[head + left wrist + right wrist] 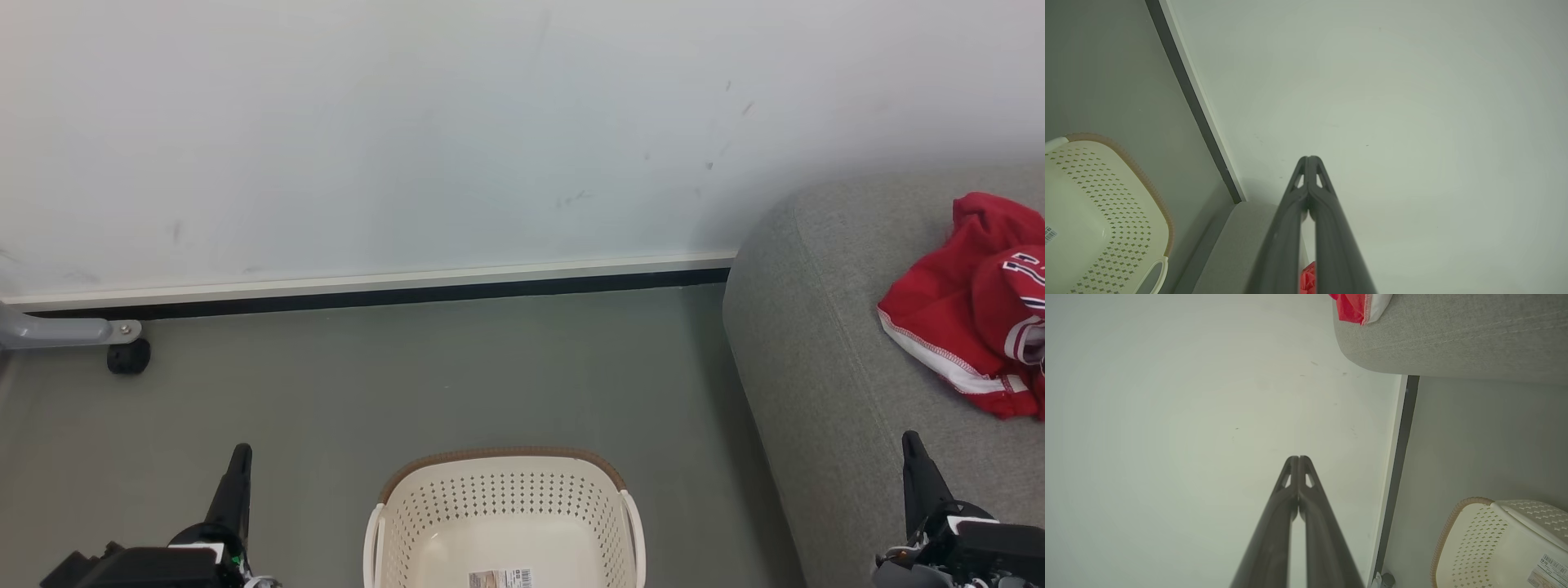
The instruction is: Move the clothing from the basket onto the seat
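Both grippers closed, empty: left gripper (240,457) beside basket (506,490), right gripper (911,445) low by seat (816,367). Clothing (963,302) lies crumpled on seat; nothing visible in basket. Risk: right arm swing snags loose fabric, drags clothing off seat.

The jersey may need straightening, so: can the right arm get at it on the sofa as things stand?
Probably yes: the right end effector, shut, sits near the jersey, with only bare sofa fabric between them; it would have to open first.

White wall (408,122) meets grey floor (457,367) along dark skirting (367,297).
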{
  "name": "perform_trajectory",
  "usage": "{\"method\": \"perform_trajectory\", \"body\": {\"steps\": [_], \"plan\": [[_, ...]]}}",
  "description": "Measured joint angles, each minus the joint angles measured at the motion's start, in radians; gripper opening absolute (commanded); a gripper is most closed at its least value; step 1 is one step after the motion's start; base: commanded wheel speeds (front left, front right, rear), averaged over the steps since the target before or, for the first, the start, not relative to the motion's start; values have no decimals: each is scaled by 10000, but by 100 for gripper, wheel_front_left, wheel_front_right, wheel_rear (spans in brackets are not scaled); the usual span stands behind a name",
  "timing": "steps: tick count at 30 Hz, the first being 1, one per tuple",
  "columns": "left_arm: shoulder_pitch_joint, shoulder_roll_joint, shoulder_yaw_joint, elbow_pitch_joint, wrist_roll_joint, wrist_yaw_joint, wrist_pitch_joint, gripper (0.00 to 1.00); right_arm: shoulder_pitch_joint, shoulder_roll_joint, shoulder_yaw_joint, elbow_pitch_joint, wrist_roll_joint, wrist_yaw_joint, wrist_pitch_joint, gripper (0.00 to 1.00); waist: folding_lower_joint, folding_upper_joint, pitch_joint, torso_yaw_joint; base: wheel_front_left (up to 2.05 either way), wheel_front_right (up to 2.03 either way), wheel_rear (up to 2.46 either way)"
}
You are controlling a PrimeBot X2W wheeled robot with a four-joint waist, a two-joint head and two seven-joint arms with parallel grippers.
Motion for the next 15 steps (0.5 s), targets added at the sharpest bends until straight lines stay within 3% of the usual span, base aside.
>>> {"method": "perform_trajectory", "body": {"steps": [15], "plan": [[0, -2, 0, 6, 0, 0, 0, 0, 2, 0, 0, -15, 2, 0, 0, 0, 0, 0, 0, 0, 0, 0, 0]]}}
